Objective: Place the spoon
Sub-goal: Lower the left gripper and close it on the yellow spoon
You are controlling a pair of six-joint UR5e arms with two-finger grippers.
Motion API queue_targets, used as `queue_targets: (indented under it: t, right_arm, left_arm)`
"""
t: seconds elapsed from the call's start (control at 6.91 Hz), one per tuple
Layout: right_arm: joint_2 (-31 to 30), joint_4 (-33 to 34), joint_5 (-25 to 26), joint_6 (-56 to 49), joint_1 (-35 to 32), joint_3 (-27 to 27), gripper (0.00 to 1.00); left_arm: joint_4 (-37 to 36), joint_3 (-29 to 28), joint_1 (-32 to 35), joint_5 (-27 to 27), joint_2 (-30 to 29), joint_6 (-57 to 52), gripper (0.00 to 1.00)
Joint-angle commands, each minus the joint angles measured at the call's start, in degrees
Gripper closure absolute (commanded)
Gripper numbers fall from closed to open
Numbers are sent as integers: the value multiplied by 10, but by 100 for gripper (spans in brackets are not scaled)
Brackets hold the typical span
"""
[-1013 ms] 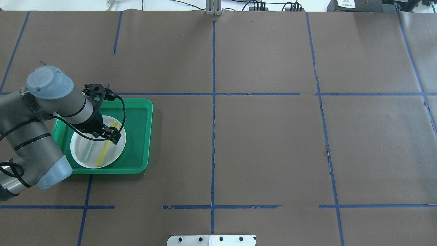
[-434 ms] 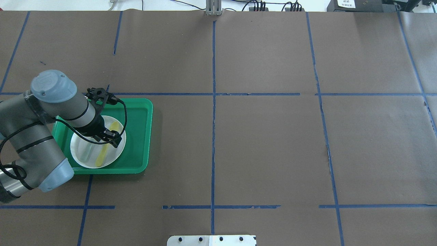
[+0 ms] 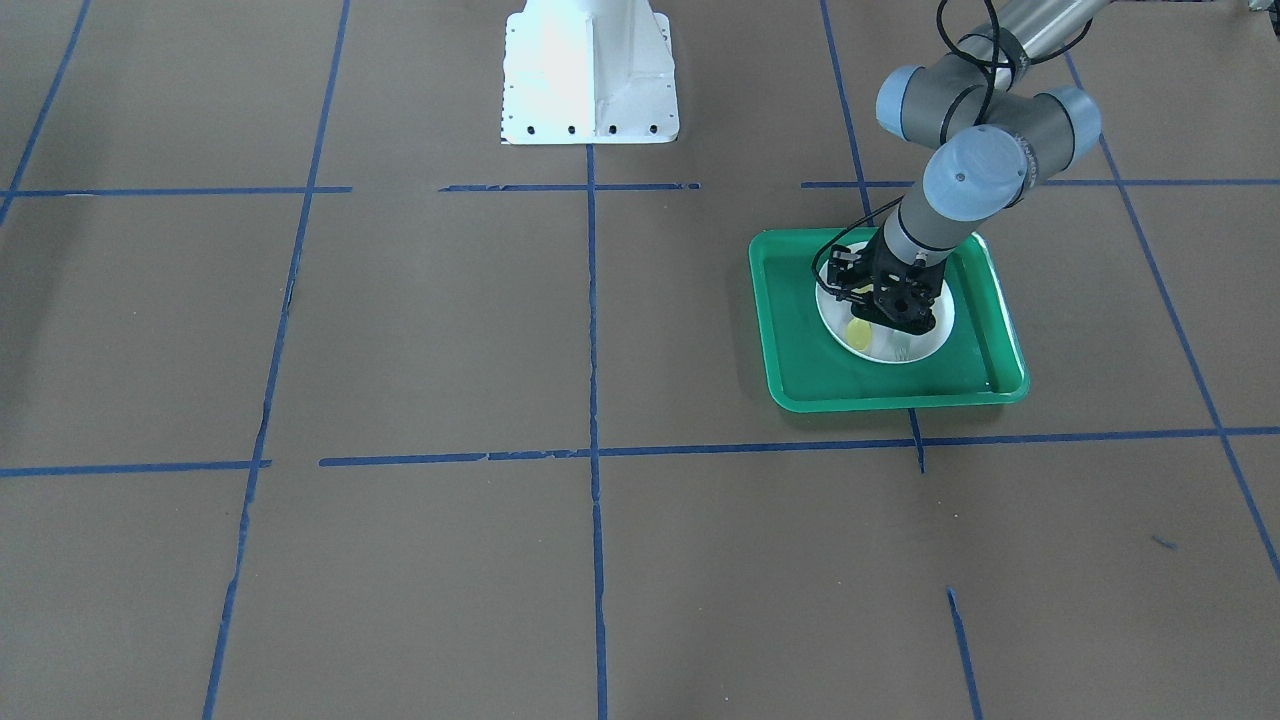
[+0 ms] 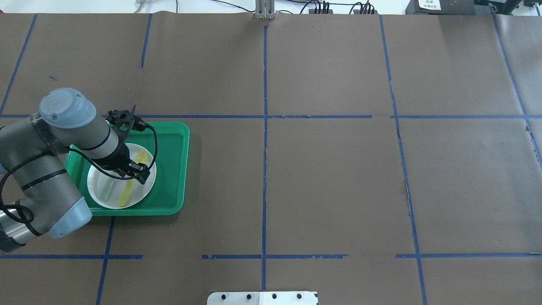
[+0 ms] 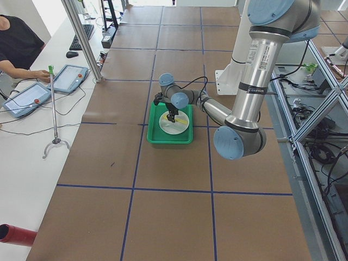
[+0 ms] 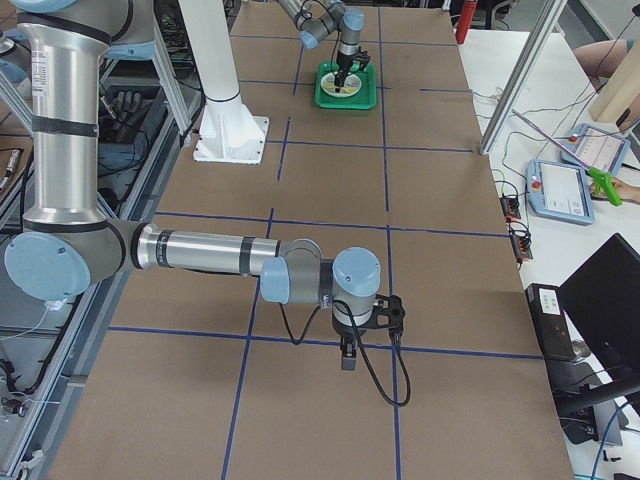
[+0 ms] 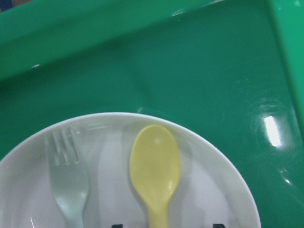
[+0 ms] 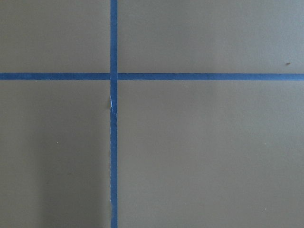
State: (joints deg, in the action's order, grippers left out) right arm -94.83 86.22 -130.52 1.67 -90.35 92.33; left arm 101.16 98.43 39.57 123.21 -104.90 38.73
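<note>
The yellow spoon (image 4: pixel 126 192) lies on a white plate (image 4: pixel 145 186) in a green tray (image 4: pixel 169 169), its bowl pointing away from the robot. In the left wrist view the spoon (image 7: pixel 156 166) lies beside a pale grey-green fork (image 7: pixel 69 183) on the plate (image 7: pixel 213 190). My left gripper (image 4: pixel 137 173) is low over the plate, open, with a dark fingertip on each side of the spoon's handle. From the front, the gripper (image 3: pixel 893 315) hides most of the spoon (image 3: pixel 858 334). My right gripper (image 6: pixel 347 362) shows only in the exterior right view, far from the tray; I cannot tell its state.
The tray (image 3: pixel 800 340) sits on brown paper crossed by blue tape lines (image 4: pixel 264 169). The robot's white base (image 3: pixel 588 70) stands at the table's near edge. The right wrist view holds only paper and tape (image 8: pixel 114 142).
My left arm has shifted slightly and the gripper has come down closer to the plate, over the spoon's handle. The spoon and fork have not moved.
</note>
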Motion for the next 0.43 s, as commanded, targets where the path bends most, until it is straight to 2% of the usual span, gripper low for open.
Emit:
queue_targets:
  t: [0.0,0.14,0.29]
  right_arm:
    - [0,0,1,0,0,0,0]
    - [0,0,0,0,0,0,0]
    - [0,0,0,0,0,0,0]
  left_arm:
    - [-4,-1,0,1,1,-1,91]
    - [-20,4,1,1,1,-1,100]
    - [-31,6,0,1,0,-1,100]
